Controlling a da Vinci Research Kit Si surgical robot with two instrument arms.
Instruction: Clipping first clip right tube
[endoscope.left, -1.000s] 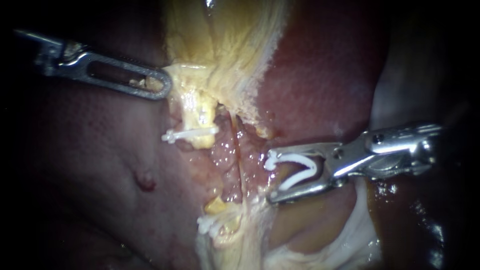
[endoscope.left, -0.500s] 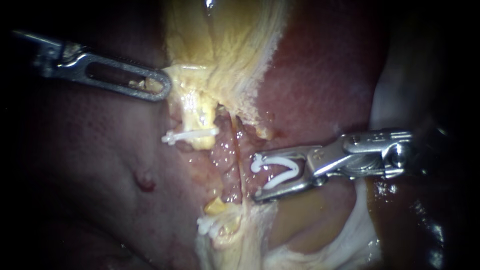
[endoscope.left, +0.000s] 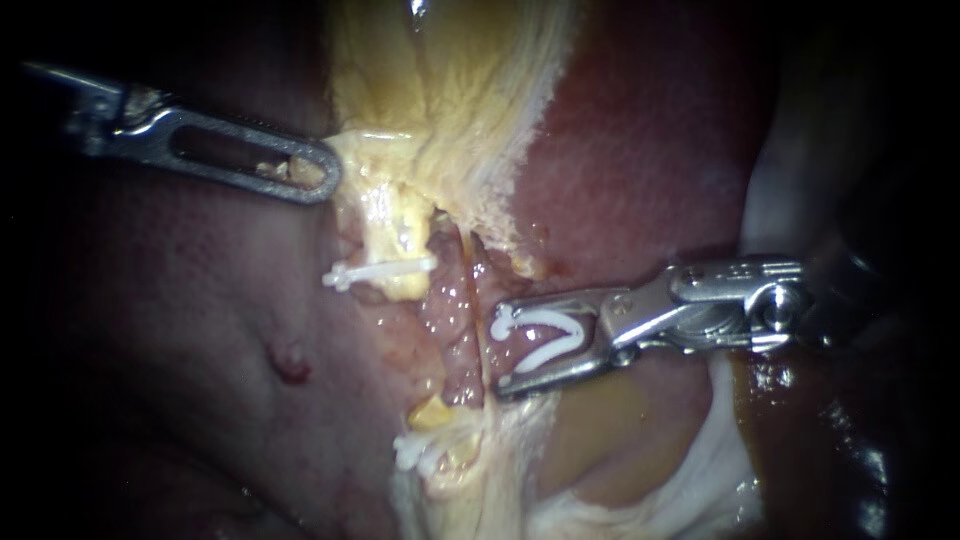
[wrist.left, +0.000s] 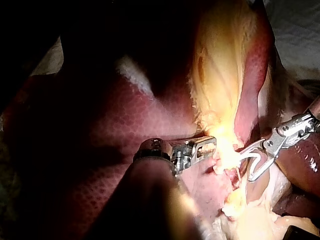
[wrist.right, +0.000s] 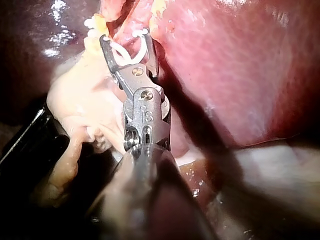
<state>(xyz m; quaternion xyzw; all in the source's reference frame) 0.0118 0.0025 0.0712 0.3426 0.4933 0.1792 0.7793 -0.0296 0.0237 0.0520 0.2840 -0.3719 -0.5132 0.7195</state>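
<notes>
The right tube (endoscope.left: 455, 310) lay just ahead of our right instrument (endoscope.left: 497, 355), its long axis running across the end effector, which stood wide, holding an open white clip (endoscope.left: 545, 320) not yet around it.

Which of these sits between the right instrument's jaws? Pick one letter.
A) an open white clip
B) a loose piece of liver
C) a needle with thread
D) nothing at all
A: in the endoscope view the right instrument carries a white clip between its jaws. The clip's two legs are spread in a V, one lying along each jaw.
</notes>
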